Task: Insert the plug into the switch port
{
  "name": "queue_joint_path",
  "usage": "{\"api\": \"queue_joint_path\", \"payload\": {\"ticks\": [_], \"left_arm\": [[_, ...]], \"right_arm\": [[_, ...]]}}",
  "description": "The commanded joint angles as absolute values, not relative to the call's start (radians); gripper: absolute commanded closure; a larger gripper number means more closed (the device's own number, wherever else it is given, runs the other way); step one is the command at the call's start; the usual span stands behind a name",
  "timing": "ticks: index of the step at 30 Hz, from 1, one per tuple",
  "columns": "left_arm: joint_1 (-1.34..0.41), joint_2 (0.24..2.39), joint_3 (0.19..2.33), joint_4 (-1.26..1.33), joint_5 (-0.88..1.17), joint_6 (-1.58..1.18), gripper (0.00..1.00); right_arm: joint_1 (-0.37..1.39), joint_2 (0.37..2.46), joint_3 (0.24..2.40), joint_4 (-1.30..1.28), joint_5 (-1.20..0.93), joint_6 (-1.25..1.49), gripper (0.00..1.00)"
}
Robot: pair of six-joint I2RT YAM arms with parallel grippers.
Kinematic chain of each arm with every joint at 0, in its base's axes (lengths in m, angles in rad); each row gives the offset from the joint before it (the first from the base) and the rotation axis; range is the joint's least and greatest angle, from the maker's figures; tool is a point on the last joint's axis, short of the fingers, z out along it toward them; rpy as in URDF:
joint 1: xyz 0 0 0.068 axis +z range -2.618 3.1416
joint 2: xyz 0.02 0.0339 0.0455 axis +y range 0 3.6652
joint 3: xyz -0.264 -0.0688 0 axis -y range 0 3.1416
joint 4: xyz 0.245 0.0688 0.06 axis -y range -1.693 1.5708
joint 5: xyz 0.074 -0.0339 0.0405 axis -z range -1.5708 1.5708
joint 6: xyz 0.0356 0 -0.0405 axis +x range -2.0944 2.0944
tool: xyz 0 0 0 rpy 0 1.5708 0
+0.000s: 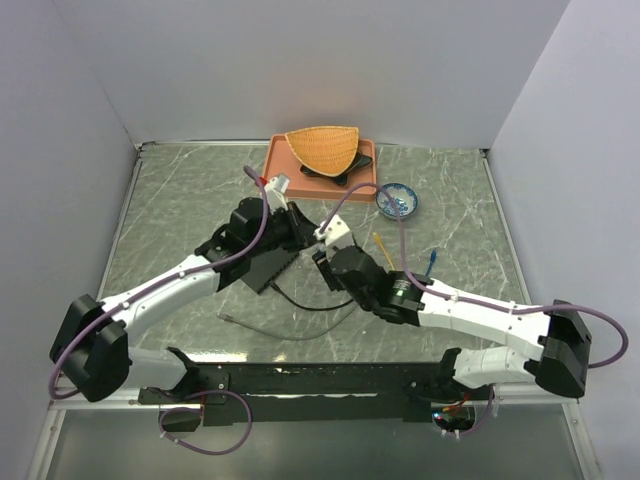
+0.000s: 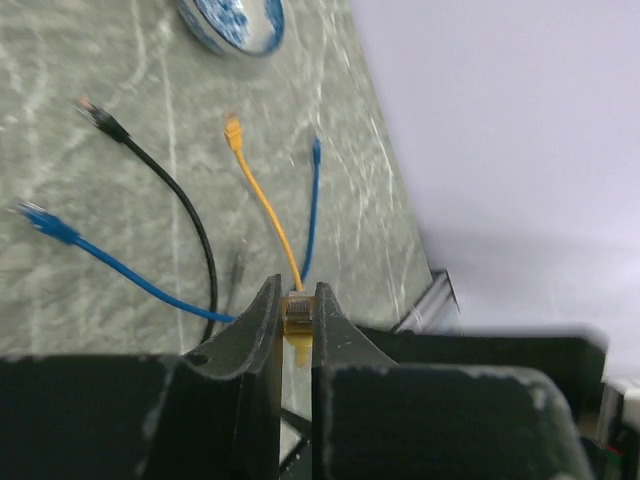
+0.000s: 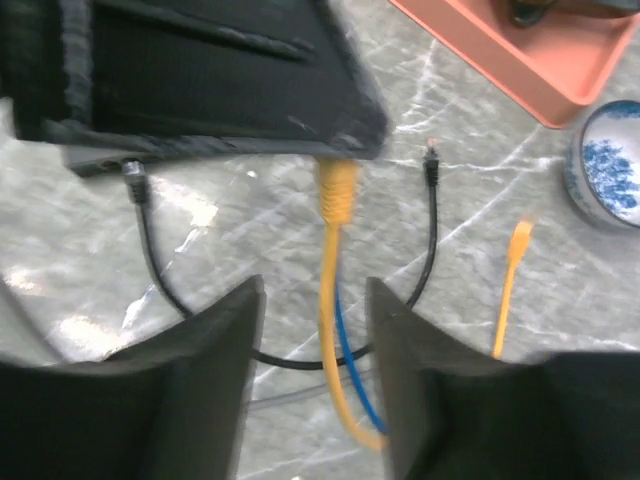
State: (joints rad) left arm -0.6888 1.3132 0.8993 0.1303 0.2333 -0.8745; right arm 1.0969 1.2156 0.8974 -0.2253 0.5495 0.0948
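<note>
My left gripper (image 2: 297,295) is shut on the yellow plug (image 2: 298,318). The plug's yellow cable (image 2: 262,205) runs away across the marble table to its free end. In the right wrist view the same plug (image 3: 337,190) sticks out from under the left gripper's black fingers (image 3: 200,70). My right gripper (image 3: 310,290) is open just behind the plug, and the yellow cable (image 3: 330,300) passes loosely between its jaws. From above, the two grippers, left (image 1: 305,235) and right (image 1: 322,262), meet beside the switch (image 1: 262,265), a flat black box under the left arm. The switch's ports are along its right front edge.
Loose cables lie around: black (image 2: 190,215), blue (image 2: 100,255) and a second blue one (image 2: 312,200). A blue-and-white bowl (image 1: 398,201) sits to the right. An orange tray (image 1: 280,160) with a wicker basket (image 1: 322,148) stands at the back.
</note>
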Motion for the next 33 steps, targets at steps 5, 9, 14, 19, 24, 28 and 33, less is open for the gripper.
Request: {"api": "queue_joint_path", "payload": {"ticks": [5, 9, 14, 19, 24, 28, 33], "left_arm": [[-0.68, 1.161, 0.825, 0.182, 0.137, -0.809, 0.99], [-0.676, 1.106, 0.781, 0.241, 0.144, -0.772, 0.99], [-0.676, 1.029, 0.72, 0.317, 0.184, -0.729, 0.99], [-0.676, 0.964, 0.667, 0.429, 0.287, -0.703, 0.99], [-0.678, 0.942, 0.626, 0.552, 0.385, -0.689, 0.99], [-0.678, 0.931, 0.612, 0.612, 0.436, -0.693, 0.99], [-0.68, 0.916, 0.597, 0.647, 0.456, -0.703, 0.99]], "right_arm": [[0.881, 0.965, 0.813, -0.098, 0.061, 0.182, 0.01], [0.778, 0.917, 0.775, -0.04, -0.182, 0.222, 0.01], [0.693, 0.916, 0.753, 0.06, -0.392, 0.282, 0.01], [0.609, 0.936, 0.698, 0.227, -0.653, 0.399, 0.02], [0.586, 0.966, 0.678, 0.343, -0.727, 0.479, 0.08], [0.584, 0.997, 0.673, 0.403, -0.749, 0.524, 0.12], [0.584, 1.026, 0.664, 0.486, -0.785, 0.584, 0.19]]}}
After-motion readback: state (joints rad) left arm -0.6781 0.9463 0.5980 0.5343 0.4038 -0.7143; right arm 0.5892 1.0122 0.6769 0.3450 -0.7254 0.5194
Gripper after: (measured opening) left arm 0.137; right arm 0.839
